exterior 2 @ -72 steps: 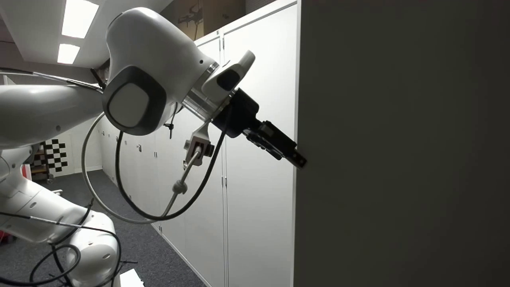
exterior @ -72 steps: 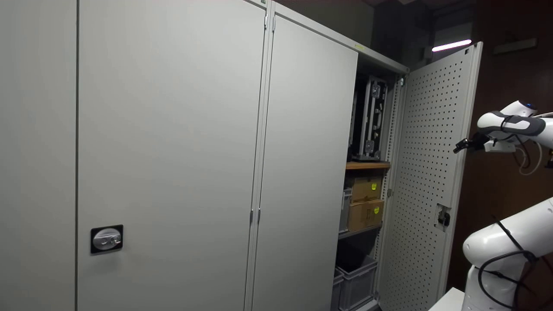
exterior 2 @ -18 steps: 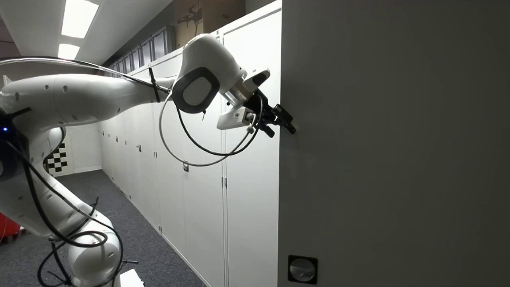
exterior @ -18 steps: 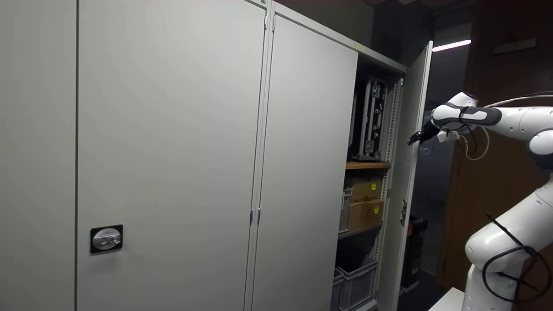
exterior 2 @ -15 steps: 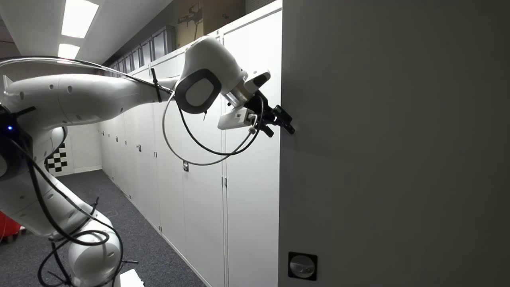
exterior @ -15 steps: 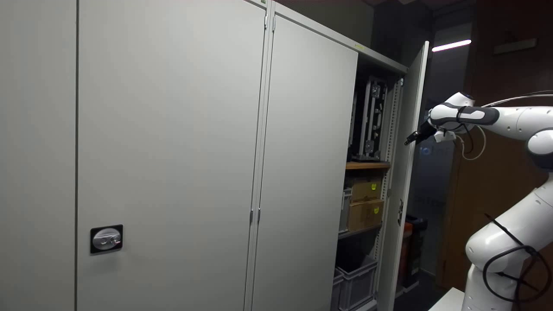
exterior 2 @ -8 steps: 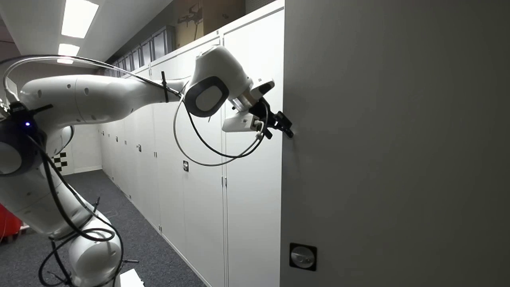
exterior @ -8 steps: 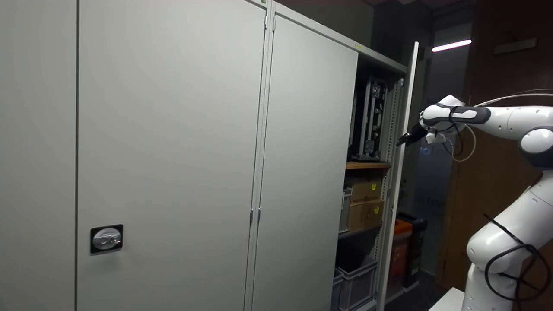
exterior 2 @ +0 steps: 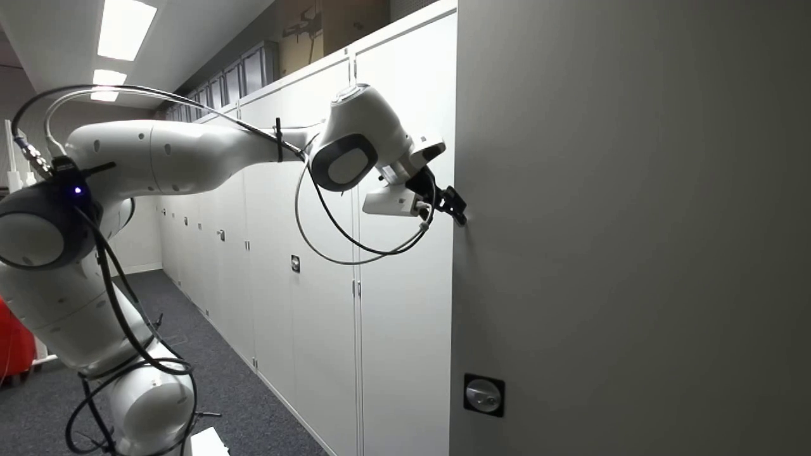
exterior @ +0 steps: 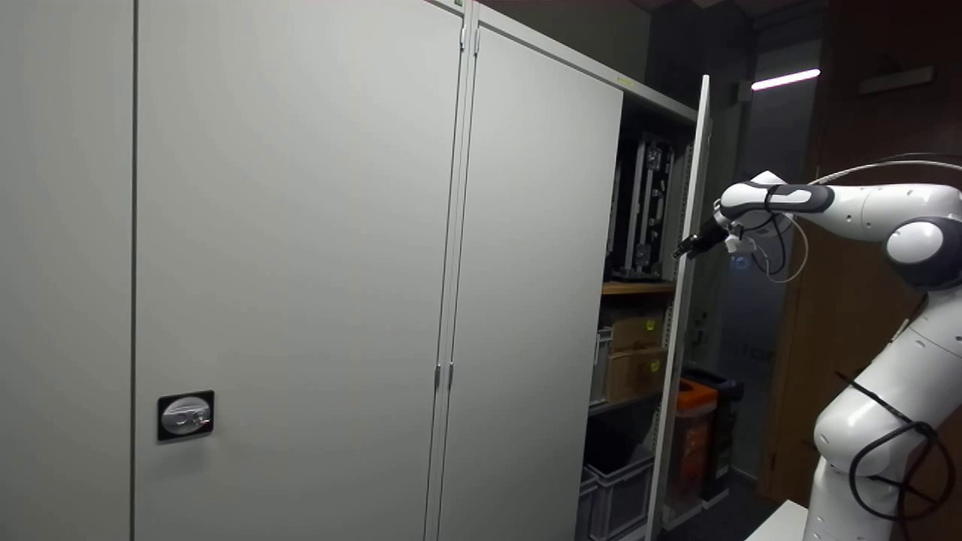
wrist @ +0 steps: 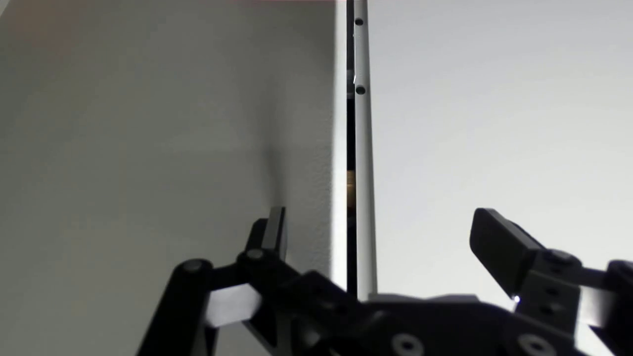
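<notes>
Door beside end effector — box labels illegible.

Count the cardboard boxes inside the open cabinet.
2 visible, stacked: the upper box directly on the lower box, beside a grey bin. More may be hidden behind the open door or closed door.

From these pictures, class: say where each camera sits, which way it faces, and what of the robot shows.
Exterior view: in front of the cabinets, looking obliquely along their closed fronts toward the open door; the arm enters from the picture's right.
Exterior view: near that door's outer face, looking along the cabinets; the arm enters from the picture's left.
Wrist view: at the arm's tip, looking past the spread end effector at the open door and a closed door.
Both exterior views share the arm, end effector and open door.
</notes>
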You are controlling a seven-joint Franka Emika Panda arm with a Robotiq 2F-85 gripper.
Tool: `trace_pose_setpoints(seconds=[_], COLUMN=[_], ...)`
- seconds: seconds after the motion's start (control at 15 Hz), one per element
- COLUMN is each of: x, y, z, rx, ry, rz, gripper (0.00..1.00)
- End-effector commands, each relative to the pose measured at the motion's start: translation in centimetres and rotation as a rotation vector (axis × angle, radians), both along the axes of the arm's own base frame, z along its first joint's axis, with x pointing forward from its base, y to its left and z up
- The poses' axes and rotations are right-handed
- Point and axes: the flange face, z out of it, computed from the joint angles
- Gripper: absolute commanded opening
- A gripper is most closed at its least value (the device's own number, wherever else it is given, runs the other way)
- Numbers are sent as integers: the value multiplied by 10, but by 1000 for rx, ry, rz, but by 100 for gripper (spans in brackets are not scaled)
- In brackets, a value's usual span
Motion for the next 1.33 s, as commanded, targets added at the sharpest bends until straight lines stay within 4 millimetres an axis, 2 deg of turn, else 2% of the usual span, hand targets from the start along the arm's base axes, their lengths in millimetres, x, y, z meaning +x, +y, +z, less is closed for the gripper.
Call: trace_pose_setpoints(seconds=[0.0,0.47,1.27], x=[21,47,101], y=[2,3,12], z=[4,-4,-8], rx=[6,62,85], ry=[-25,-42,-56], rz=[30,40,94], gripper=[100,100,100])
